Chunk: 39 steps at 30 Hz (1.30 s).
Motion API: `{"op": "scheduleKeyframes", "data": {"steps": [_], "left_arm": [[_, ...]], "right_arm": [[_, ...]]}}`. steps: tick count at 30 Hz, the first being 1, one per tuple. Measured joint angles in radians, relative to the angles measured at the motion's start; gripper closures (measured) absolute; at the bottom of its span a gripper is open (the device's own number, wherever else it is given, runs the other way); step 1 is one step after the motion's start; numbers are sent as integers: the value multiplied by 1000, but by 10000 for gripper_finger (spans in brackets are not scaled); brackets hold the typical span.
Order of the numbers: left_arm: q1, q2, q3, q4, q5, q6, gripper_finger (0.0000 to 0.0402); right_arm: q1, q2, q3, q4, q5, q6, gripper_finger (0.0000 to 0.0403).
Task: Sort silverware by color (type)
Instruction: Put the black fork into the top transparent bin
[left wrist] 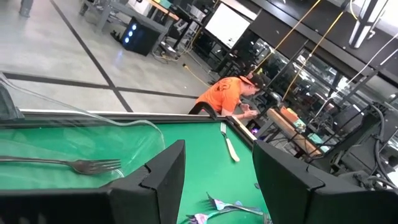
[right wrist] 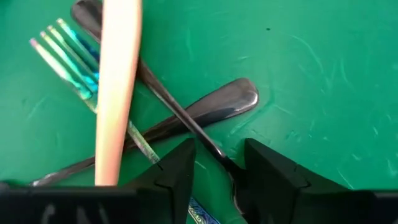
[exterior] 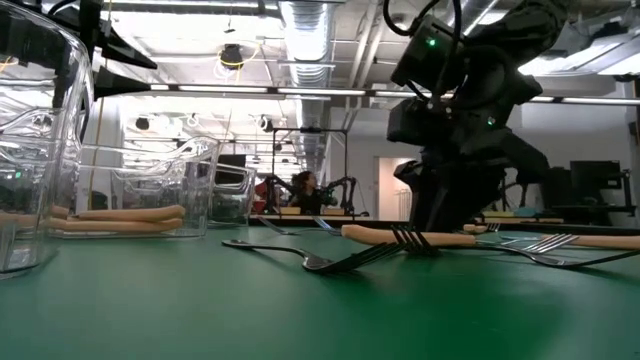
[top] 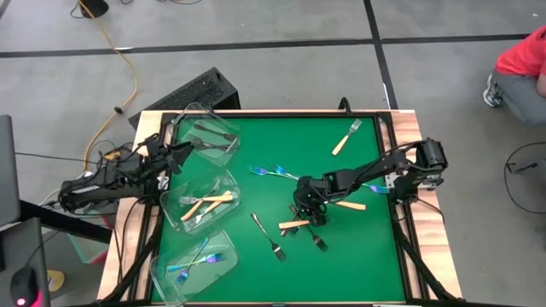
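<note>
We're looking down at a green table (top: 341, 183) with forks scattered around and 3 clear tubs along the left side. The far tub (top: 205, 132) is holding grey metal forks (top: 207, 141), the middle tub (top: 200, 200) is holding cream-handled forks (top: 209, 200), and the near tub (top: 194, 263) is holding blue-purple forks (top: 192, 264).

The right gripper (top: 309, 213) is hanging low over a little pile of forks near the middle of the table. In its wrist view its fingers (right wrist: 177, 171) are sitting narrowly apart with the thin neck of a grey fork (right wrist: 186, 121) running between them, right down at the cloth. They're not actually pinching it yet. A 2nd grey fork handle (right wrist: 221, 102) is crossing under that one, a cream handle (right wrist: 117, 87) is lying over both, and a shiny blue-green fork (right wrist: 65, 53) is poking out beside it.

Elsewhere on the table we're seeing a cream-handled fork (top: 345, 138) off near the far edge, a couple of blue forks (top: 271, 173) just left of the pile, a lone grey fork (top: 266, 234) closer to the near side, and another cream handle (top: 348, 205) right of the gripper.

The left gripper (top: 175, 153) is waiting over by the far tub, with its fingers (left wrist: 165, 171) part open and nothing between them.

A person in an orange shirt (top: 522, 55) is crouching past the table's far right corner.
</note>
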Motion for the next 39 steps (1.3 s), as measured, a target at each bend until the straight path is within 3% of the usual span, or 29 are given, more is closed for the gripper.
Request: {"op": "scheduleKeyframes", "data": {"steps": [5, 17, 26, 39], "left_arm": [[0, 0, 0, -1, -3, 0, 230], [0, 0, 0, 0, -2, -10, 230], [0, 0, 0, 0, -2, -12, 230], [0, 0, 0, 1, 0, -17, 230]], "right_arm": [[1, 2, 0, -26, 43, 84, 274], [1, 1, 0, -35, 39, 224, 392], [1, -3, -5, -1, 32, 325, 390], [-28, -1, 64, 47, 22, 325, 390]]}}
